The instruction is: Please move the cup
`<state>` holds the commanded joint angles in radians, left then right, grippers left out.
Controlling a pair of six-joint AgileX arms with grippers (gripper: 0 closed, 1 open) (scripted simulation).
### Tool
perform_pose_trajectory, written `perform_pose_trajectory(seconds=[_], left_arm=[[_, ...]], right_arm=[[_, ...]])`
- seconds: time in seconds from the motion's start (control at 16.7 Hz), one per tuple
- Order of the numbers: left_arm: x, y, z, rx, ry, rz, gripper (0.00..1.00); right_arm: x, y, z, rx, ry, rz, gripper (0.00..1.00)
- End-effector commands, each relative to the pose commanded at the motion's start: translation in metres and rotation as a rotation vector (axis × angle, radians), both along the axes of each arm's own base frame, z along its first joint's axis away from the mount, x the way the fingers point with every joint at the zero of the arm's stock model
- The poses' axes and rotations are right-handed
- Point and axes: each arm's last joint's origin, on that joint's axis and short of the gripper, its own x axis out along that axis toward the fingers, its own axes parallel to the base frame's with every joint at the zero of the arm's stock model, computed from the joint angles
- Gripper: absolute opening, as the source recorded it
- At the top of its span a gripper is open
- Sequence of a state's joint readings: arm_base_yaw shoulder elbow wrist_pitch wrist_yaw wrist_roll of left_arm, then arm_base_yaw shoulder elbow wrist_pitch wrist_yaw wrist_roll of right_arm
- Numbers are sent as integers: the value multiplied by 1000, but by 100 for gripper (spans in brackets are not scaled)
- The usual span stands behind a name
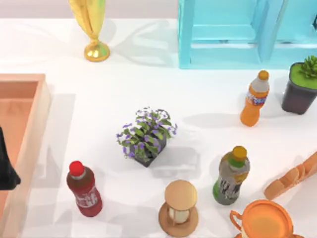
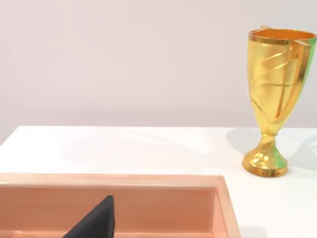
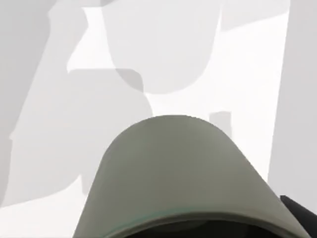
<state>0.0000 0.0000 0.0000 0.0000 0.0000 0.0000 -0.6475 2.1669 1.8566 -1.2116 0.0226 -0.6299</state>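
Note:
The glossy orange cup stands at the table's front right corner, its wide rim up and a looped handle at its left side; the picture's bottom edge cuts off part of it. Nothing touches it in the top view. In the right wrist view a pale grey-green rounded body sits close to the camera, and I cannot tell what it is. A dark part of my right gripper shows beside it. My left gripper hangs parked over the wooden tray at the left edge.
Close to the cup stand a green bottle, a wooden hourglass and a bread loaf. Farther off are a purple flower pot, red bottle, orange bottle, succulent pot, gold trophy and cyan shelf.

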Motion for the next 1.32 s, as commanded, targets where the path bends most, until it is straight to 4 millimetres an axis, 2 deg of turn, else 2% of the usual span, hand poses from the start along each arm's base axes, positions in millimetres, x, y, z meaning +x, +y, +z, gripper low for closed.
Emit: perform_pose_trajectory(seconds=[0.18, 0.42, 0.54, 0.84, 0.96, 1.14, 1.32], left_arm=[[0, 0, 0, 0, 0, 0, 100], [0, 0, 0, 0, 0, 0, 100], [0, 0, 0, 0, 0, 0, 100], [0, 0, 0, 0, 0, 0, 100], [0, 0, 0, 0, 0, 0, 100], [0, 0, 0, 0, 0, 0, 100], [0, 0, 0, 0, 0, 0, 100]], right_arm=[[-8, -17, 8, -6, -1, -2, 0], [-7, -15, 9, -10, -5, 0, 0], [-6, -14, -2, -10, -5, 2, 0], [-6, -11, -49, -8, -3, 0, 0], [-7, -10, -56, -6, -1, -2, 0], [-7, -10, -56, -6, -1, -2, 0], [-7, -10, -56, -6, -1, -2, 23]])
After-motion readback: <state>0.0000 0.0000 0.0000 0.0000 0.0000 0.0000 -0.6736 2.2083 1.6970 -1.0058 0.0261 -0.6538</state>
